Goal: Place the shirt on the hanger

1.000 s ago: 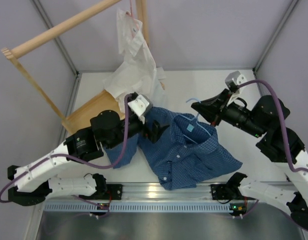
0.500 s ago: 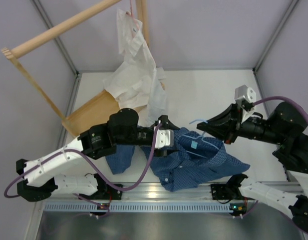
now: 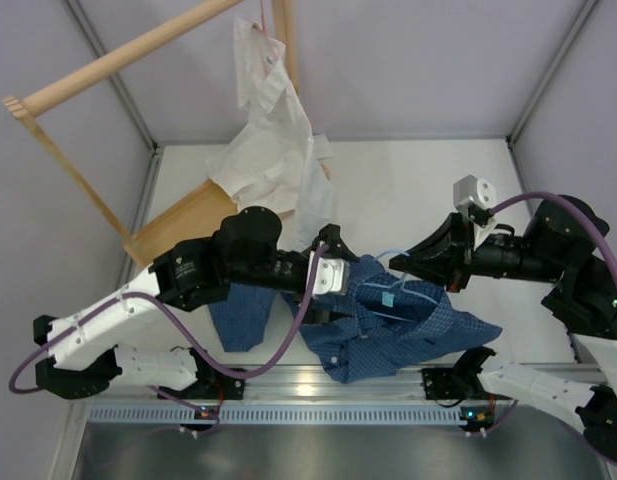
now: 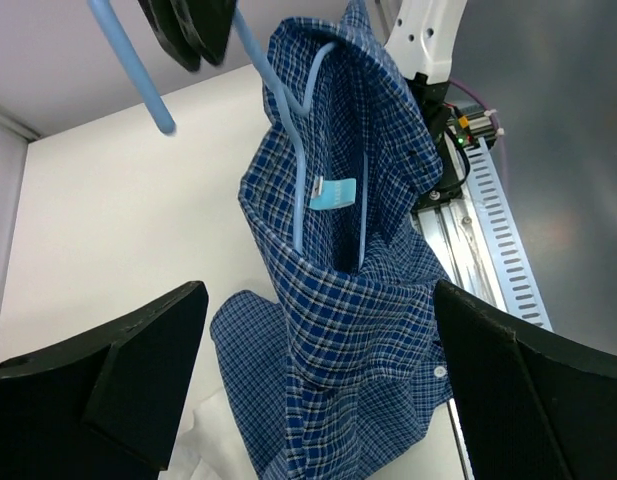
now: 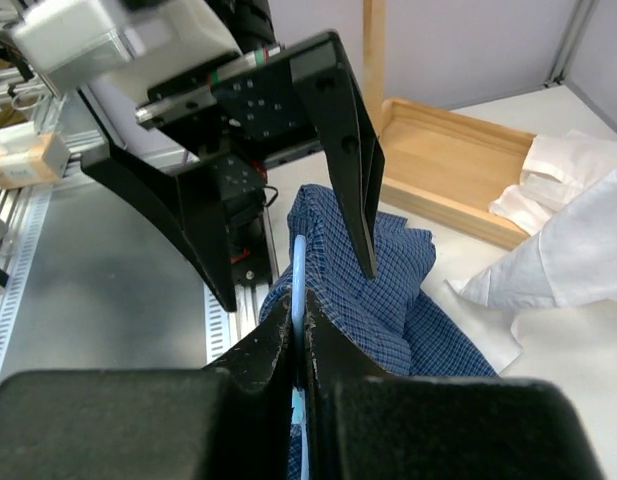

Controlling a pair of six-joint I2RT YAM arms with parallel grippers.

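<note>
The dark blue checked shirt (image 3: pixel 388 325) hangs bunched from the light-blue wire hanger (image 3: pixel 400 287), its lower part on the table near the front edge. My right gripper (image 3: pixel 402 263) is shut on the hanger wire (image 5: pixel 299 265) near its hook and holds it raised. One hanger arm runs down inside the shirt's collar (image 4: pixel 300 190), and the hook end (image 4: pixel 128 60) sticks out above. My left gripper (image 3: pixel 333 278) is wide open at the shirt. The shirt cloth (image 4: pixel 338 330) hangs between its spread fingers (image 4: pixel 138 370), untouched.
A white shirt (image 3: pixel 273 120) hangs on a pinkish hanger from the wooden rack (image 3: pixel 118 60) at the back left and spills onto the table. A wooden tray (image 3: pixel 183 228) lies below it. A metal rail (image 3: pixel 328 382) runs along the front edge.
My left arm has swung right and its open gripper has closed in on the shirt. My right gripper has moved the hanger toward the front edge.
</note>
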